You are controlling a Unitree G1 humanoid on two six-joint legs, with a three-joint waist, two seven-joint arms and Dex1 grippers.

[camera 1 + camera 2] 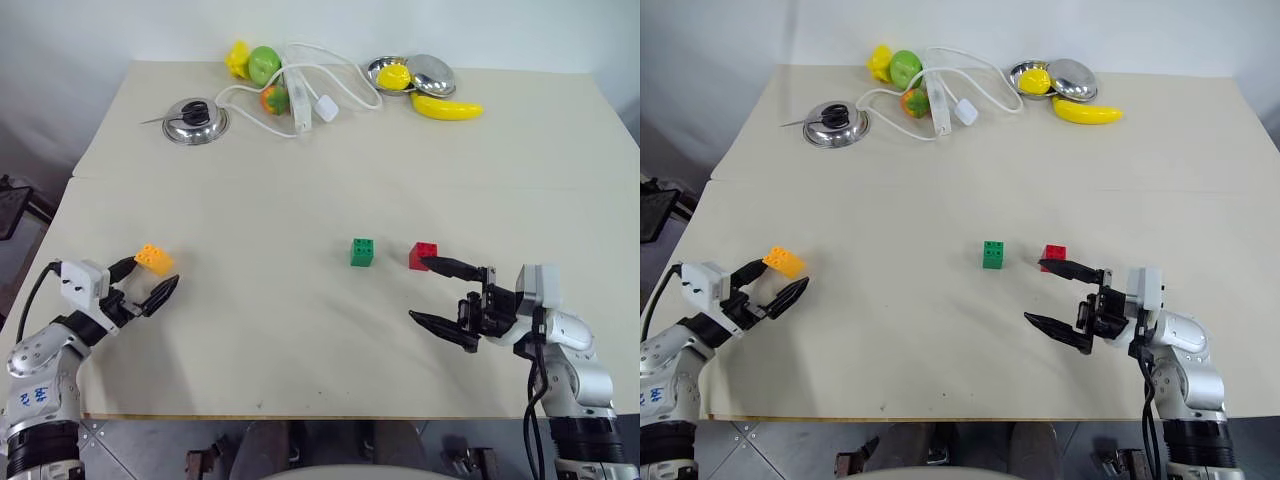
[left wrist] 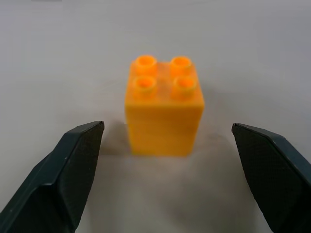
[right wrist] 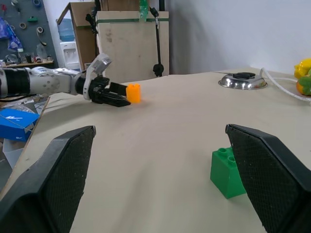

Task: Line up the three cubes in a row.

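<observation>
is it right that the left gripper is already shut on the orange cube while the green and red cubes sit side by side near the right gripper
Not quite. The left gripper is open; the left wrist view shows the orange cube untouched ahead of its spread fingers. The rest holds: the green cube and red cube sit side by side near the right gripper.

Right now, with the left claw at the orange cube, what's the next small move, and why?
Probably ease the left claw a little further forward, then close. Its fingers stand open either side of the orange cube, which sits upright just beyond the tips, untouched. It is the stray one: the green cube and red cube already sit side by side.
</observation>
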